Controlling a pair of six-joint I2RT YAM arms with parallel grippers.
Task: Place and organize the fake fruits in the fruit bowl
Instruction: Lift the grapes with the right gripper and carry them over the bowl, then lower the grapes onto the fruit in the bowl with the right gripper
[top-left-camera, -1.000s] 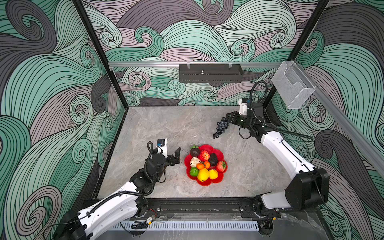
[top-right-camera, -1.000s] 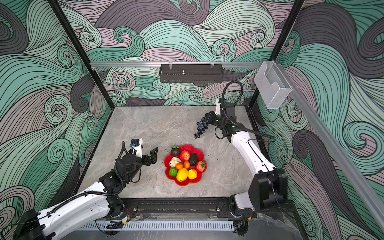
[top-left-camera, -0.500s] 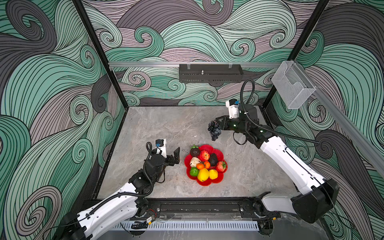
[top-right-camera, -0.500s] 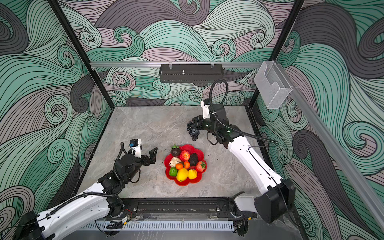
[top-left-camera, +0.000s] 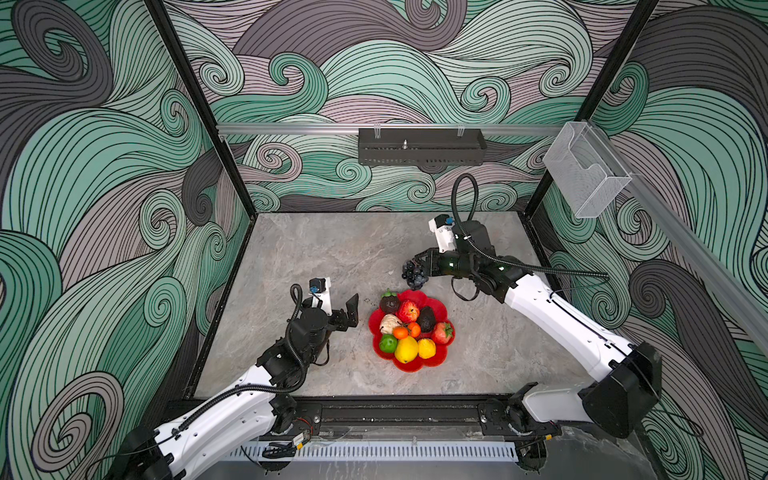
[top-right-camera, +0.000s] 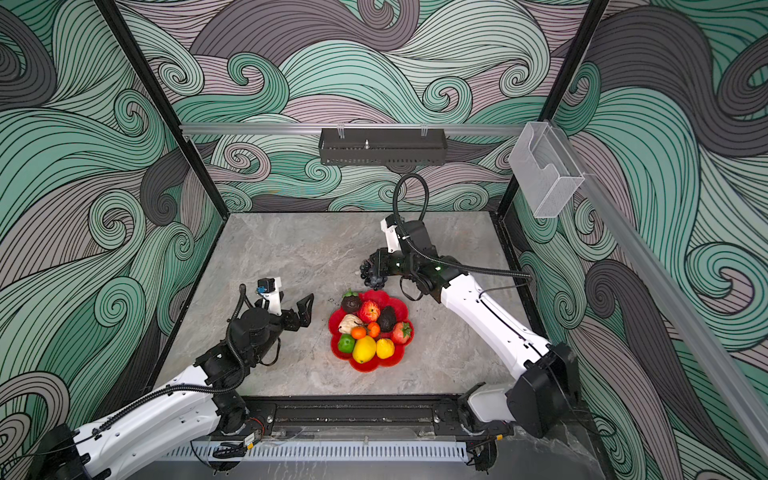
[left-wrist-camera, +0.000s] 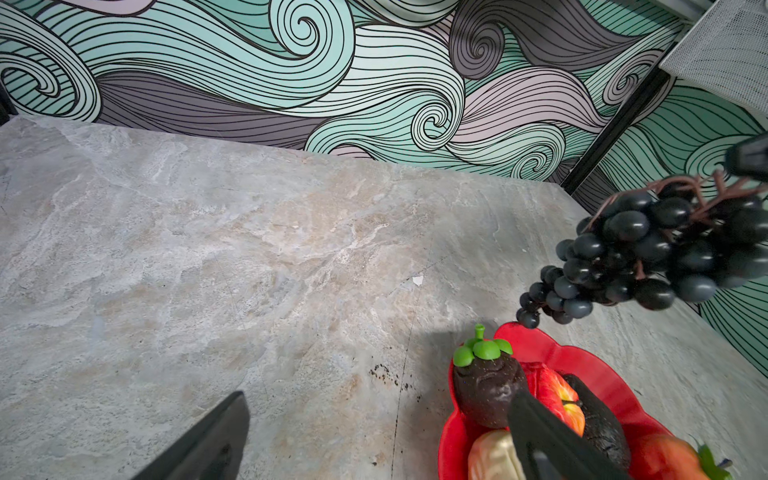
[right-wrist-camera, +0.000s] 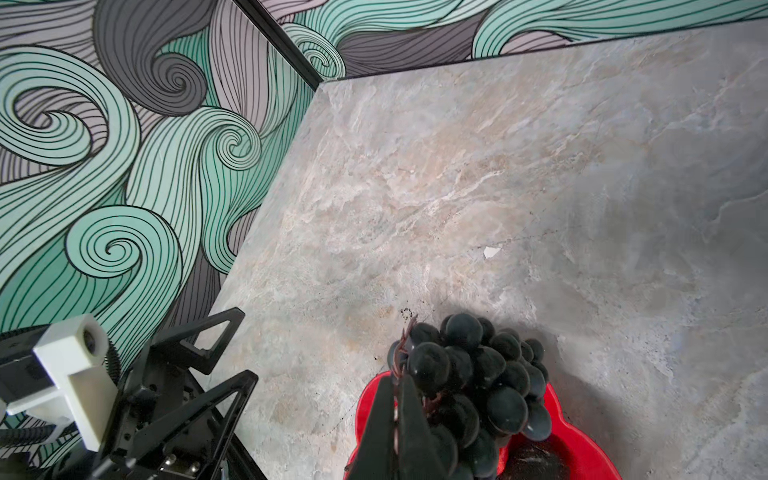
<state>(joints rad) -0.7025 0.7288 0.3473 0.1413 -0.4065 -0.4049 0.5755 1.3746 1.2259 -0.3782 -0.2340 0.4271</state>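
My right gripper (top-left-camera: 420, 264) pinches the grape bunch (top-left-camera: 414, 275) near the red bowl's (top-left-camera: 409, 365) far rim; my left gripper (top-left-camera: 340, 311) gapes beside the bowl.

Far table (top-left-camera: 332, 249) open — fruit bowl (top-left-camera: 409, 366) (heaped) blocks the front.

A robot test cell in a lab: a marble-look table (top-left-camera: 324, 257) boxed in by swirl-printed wall panels (top-left-camera: 83, 187) on black frame posts (top-left-camera: 200, 108). The left arm (top-left-camera: 224, 411) and right arm (top-left-camera: 561, 324) are mounted on a black rail (top-left-camera: 395, 415) along the near edge. A white mesh bin (top-left-camera: 586, 170) hangs on the right wall.
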